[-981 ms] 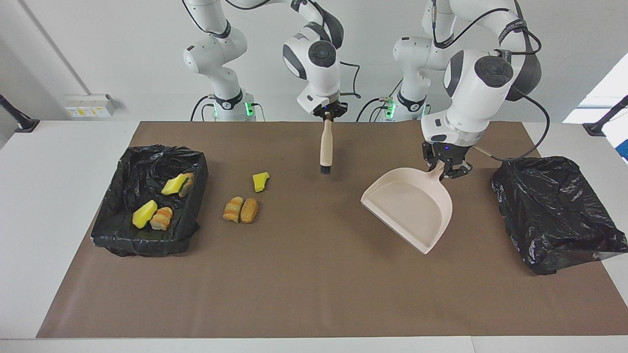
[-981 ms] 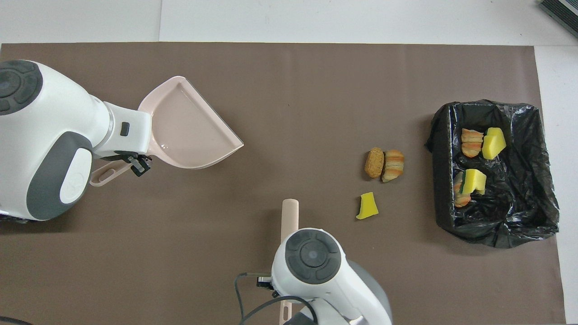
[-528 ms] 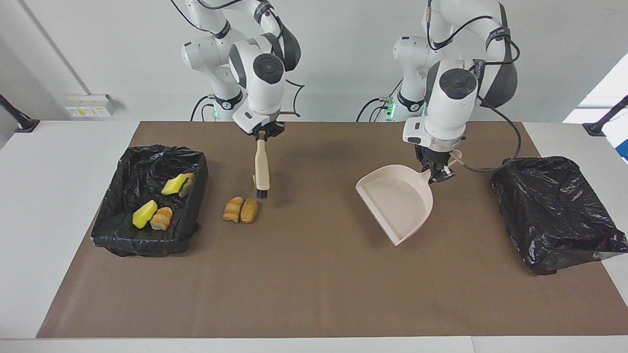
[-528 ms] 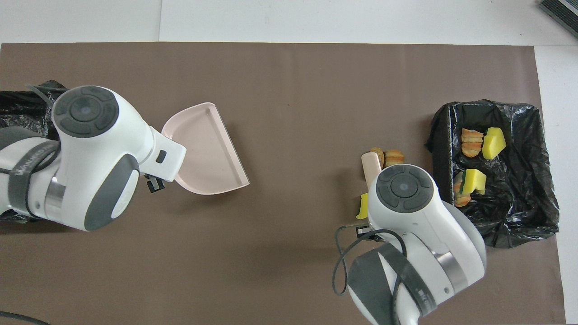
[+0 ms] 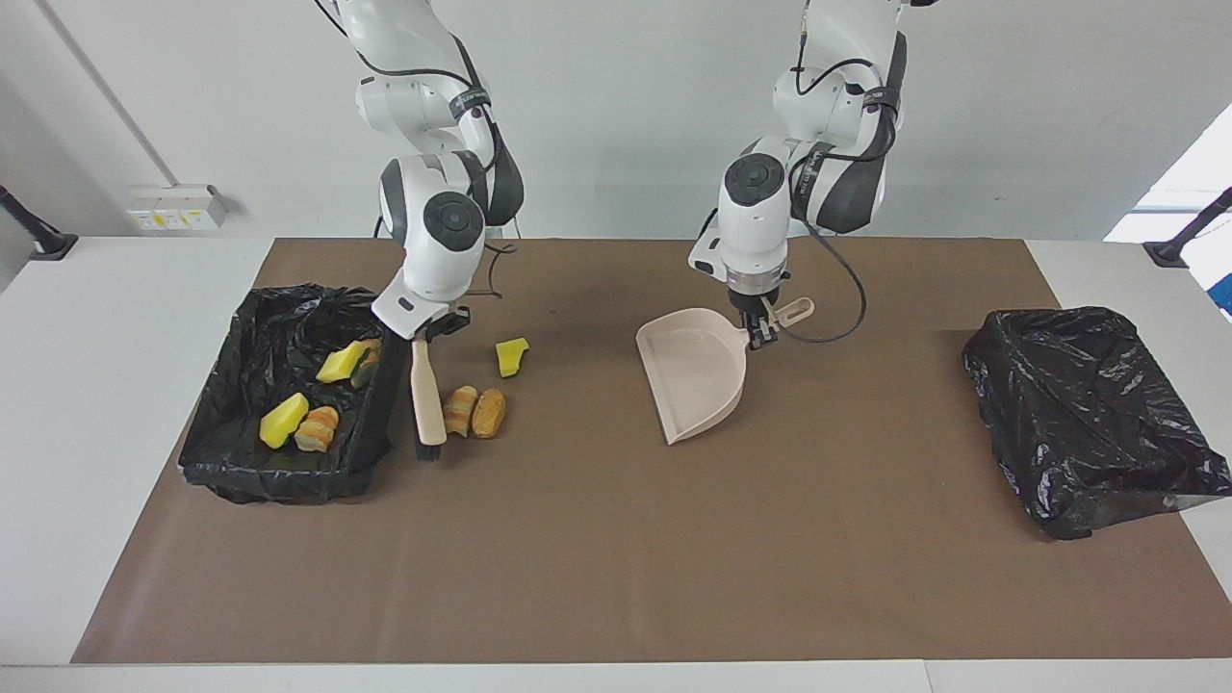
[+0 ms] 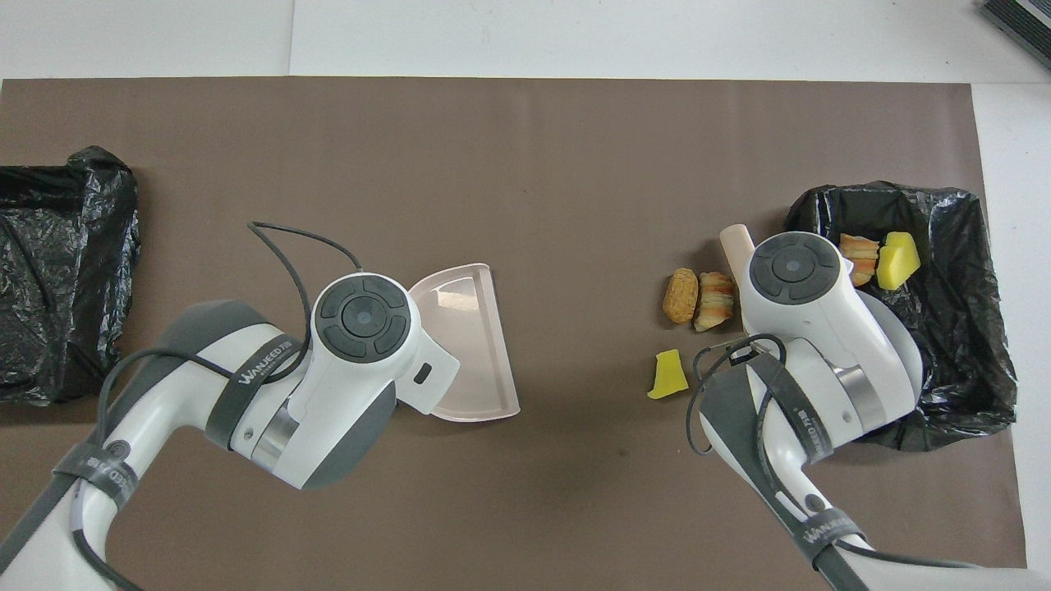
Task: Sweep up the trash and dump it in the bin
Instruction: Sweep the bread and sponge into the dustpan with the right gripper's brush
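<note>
Since the earlier frames both arms have swung toward the right arm's end of the mat [image 5: 616, 577]. The right gripper [image 5: 423, 335], fingers pinched on the handle of the brush [image 5: 426, 395], now holds it with the bristles down between the lined bin [image 5: 207, 462] and the two bread-like lumps [image 5: 474, 412]. The left gripper [image 5: 760, 332], fingers clamped on the dustpan [image 5: 695, 371] handle, has carried the pan to the middle of the mat, its open lip turned toward the scraps but well apart from them.

Three pieces of trash lie loose on the mat just beside the bin — the two lumps touching each other, and a yellow sponge piece [image 5: 511, 356] a little nearer to the robots. Four more pieces already lie in the bin. A second bin [image 5: 1088, 414] sits at the left arm's end.

The step in hand looks like the set-up for a sweep. Next, I judge, the pan must come close to the lumps and lie flat — then the brush pushes them into it.
</note>
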Motion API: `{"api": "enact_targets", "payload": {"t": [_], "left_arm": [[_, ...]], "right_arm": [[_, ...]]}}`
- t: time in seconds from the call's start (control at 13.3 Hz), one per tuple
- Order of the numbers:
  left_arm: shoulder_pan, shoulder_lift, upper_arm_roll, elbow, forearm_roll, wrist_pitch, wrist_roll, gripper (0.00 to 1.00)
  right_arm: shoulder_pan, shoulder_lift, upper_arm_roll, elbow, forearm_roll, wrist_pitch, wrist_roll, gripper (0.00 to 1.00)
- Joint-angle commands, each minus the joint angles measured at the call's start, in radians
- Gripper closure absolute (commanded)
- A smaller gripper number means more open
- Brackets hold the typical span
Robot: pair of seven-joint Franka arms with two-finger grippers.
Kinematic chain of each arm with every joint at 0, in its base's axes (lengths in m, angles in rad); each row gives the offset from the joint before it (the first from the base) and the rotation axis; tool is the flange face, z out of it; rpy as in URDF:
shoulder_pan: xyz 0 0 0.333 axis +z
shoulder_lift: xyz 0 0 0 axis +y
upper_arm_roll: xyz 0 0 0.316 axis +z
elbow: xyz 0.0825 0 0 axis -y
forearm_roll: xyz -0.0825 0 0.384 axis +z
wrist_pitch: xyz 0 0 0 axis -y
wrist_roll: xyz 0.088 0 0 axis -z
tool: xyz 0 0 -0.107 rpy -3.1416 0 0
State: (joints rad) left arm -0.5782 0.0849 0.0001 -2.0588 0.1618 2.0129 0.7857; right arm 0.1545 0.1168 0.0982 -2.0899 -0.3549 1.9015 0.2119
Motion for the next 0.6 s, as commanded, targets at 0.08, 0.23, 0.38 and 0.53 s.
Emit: {"api": "enact_targets", "payload": {"t": [0.08, 0.23, 0.38, 0.53], "left_arm": [[-0.058, -0.059, 0.011, -0.07, 0.024, 0.027, -0.008, 1.0], [-0.071, -0.07, 0.012, -0.089, 0.024, 0.033, -0.01, 1.0], [-0.071, -0.096, 0.012, -0.132, 0.022, 0.039, -0.014, 1.0], [-0.061, -0.097, 0.012, -0.136, 0.022, 0.036, -0.013, 1.0]], "right_arm": [[0.013, 0.049, 0.018, 0.016, 0.106, 0.013, -0.006, 1.0], [0.051, 0.05, 0.02, 0.008, 0.28, 0.007, -0.022, 1.0], [0.1, 0.046, 0.023, 0.008, 0.399, -0.007, -0.061, 1.0], [0.176, 0.046, 0.023, 0.008, 0.506, 0.007, -0.083, 1.0]]}}
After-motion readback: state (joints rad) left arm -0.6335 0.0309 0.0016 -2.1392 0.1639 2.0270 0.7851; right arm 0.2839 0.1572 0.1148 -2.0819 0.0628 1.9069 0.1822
